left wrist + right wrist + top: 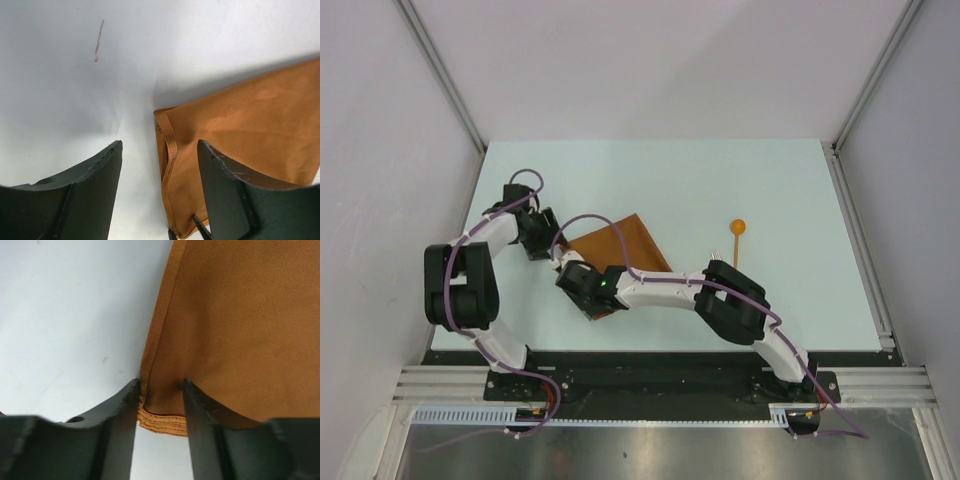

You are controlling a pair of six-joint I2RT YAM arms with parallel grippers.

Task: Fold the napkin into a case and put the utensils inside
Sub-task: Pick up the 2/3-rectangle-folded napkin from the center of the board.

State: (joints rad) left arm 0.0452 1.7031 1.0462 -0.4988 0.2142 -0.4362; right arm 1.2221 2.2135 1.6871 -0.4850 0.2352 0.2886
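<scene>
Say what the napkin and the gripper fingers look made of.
Napkin: woven cloth, matte rust-orange; a fine weave and a stitched hem show. Fingers: black, dull, probably hard plastic; scuffed rough edges, no metallic shine.

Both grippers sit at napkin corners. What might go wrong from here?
1. The right gripper straddles only the napkin's hemmed corner; a shallow bite may slip.
2. The left gripper is open around a curled corner and may catch one layer only.
3. The right arm's elbow is near the spoon and might nudge it.
</scene>
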